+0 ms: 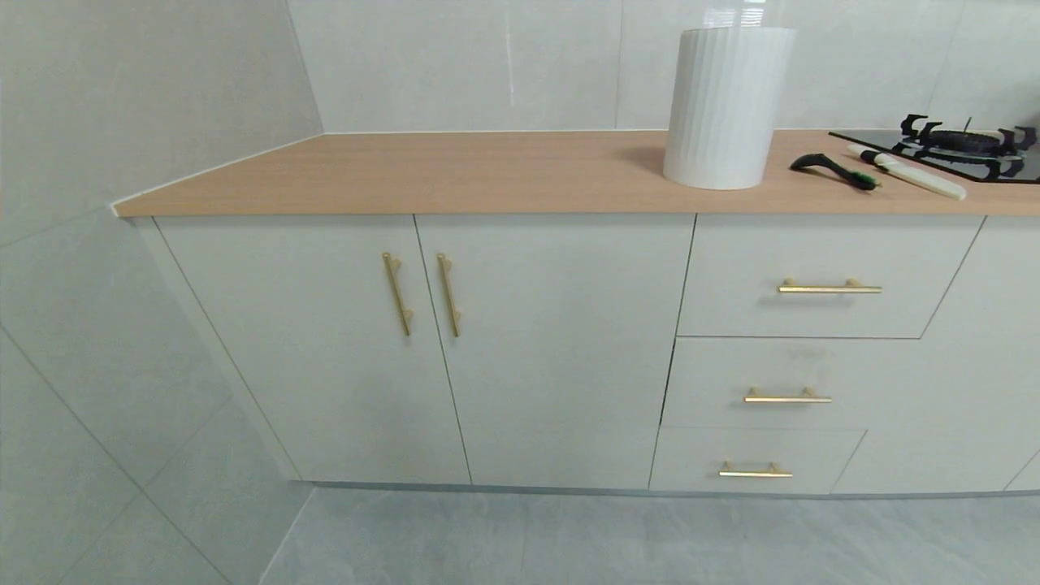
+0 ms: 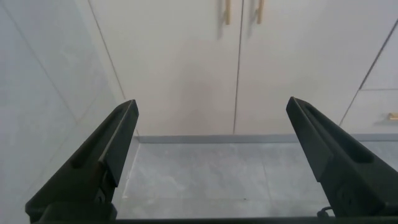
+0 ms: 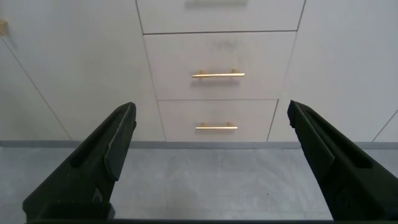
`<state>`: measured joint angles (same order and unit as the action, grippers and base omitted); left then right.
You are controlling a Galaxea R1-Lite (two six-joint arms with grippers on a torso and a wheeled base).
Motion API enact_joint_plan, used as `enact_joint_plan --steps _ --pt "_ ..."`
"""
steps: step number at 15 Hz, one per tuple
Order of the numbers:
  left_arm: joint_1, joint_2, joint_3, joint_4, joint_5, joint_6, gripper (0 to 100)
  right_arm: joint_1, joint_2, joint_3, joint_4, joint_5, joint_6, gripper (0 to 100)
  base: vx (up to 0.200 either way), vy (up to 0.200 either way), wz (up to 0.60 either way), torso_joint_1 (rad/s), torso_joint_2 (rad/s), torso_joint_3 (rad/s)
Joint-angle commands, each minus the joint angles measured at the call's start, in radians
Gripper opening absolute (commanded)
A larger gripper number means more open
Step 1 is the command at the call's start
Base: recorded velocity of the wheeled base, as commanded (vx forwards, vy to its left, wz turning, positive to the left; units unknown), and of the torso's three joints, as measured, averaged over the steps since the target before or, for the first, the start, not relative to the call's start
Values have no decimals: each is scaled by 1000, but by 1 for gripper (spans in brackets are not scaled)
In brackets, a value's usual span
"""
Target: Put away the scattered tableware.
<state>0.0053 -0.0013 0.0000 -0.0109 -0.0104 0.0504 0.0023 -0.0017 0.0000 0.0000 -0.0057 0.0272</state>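
We see the wooden countertop [image 1: 455,171] running across the head view from 9 to 3 o'clock. On it, at about 1 o'clock, a tall white ribbed holder [image 1: 725,106] stands upright. The scattered tableware lies on the same top at about 2 o'clock. A black utensil [image 1: 834,171] with a green tip is near the holder on its 3 o'clock side, and a long white utensil [image 1: 910,174] lies just beside it, further toward 3 o'clock; we cannot tell whether the two touch. The white utensil lies along the edge of a black hob [image 1: 1022,172], whose grate [image 1: 967,140] sits at the 2 o'clock rim of the view. Under the top, two pale cabinet doors [image 1: 561,349] are shut, their gold door handles [image 1: 448,294] upright side by side just off centre toward 9 o'clock. At 4 o'clock three drawers [image 1: 821,252] sit one above another, all closed, each with a level gold drawer bar [image 1: 829,287]. Our left gripper [image 2: 211,104] has its fingers [image 2: 112,143] spread wide with nothing between them, and past them we see the cabinet doors and the grey floor [image 2: 205,177]. Our right gripper [image 3: 211,107] is spread just as wide and holds nothing; beyond it are the drawer fronts and the floor tiles.
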Motion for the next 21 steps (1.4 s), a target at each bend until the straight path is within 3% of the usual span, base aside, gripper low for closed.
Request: enact_joint_plan --steps 1,9,15,21 --pt "1 1 0 -1 0 0 100 1 2 0 0 0 0 100 0 -200 0 7 2 7" --pt "1 1 0 -1 -2 -1 100 1 2 0 2 0 0 100 0 -25 0 0 1 0" --pt "1 1 0 -1 -2 -1 100 1 2 0 2 0 0 100 200 0 0 2 3 2" --pt "1 1 0 -3 4 -23 100 1 2 0 0 0 0 100 0 0 0 0 0 0"
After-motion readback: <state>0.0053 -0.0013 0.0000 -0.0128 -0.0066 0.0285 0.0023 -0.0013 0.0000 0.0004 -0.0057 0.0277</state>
